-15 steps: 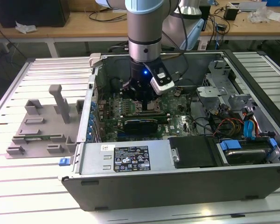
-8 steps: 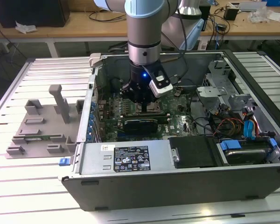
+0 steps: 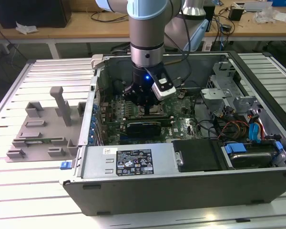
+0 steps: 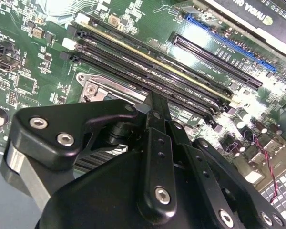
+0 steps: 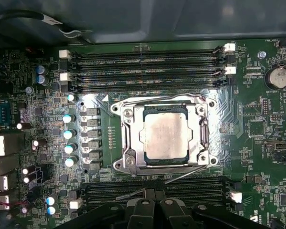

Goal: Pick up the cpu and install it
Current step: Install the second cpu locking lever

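The cpu [image 5: 166,137], a flat square chip with a dull silver top, lies seated inside the metal-framed socket [image 5: 127,161] on the green motherboard. My gripper [image 5: 155,204] hovers just off one side of the socket, above the memory slots there, and holds nothing. In the second wrist view the black fingers [image 4: 157,124] meet in a narrow tip over the board, shut. In the exterior view the gripper [image 3: 145,106] reaches down into the open computer case [image 3: 133,191] over the middle of the board.
Memory slots [image 5: 143,71] flank the socket on two sides. A graphics card [image 3: 143,128] lies near the gripper. A drive cage [image 3: 224,90] and coloured cables [image 3: 257,129] fill the case toward the exterior view's right. A grey fixture [image 3: 43,129] stands outside it.
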Robot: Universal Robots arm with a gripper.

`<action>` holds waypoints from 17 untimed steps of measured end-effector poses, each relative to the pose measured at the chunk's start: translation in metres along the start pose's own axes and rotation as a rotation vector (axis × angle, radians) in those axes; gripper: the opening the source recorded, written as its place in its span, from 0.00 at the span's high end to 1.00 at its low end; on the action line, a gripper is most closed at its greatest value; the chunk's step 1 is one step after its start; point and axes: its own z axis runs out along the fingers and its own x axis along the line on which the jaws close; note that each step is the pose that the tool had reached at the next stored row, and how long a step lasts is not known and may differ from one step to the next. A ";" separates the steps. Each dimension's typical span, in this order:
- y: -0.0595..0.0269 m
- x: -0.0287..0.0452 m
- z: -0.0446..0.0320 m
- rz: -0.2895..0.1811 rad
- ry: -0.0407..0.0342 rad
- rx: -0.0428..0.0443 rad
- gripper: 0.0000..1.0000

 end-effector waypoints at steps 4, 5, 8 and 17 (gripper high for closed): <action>-0.0001 0.0022 0.0031 0.000 -0.0030 0.0001 0.89; -0.0001 0.0027 0.0037 0.000 -0.0038 -0.0001 0.89; -0.0001 0.0042 0.0056 0.000 -0.0054 -0.0003 0.89; -0.0007 0.0120 0.0081 0.000 -0.0132 -0.0039 0.89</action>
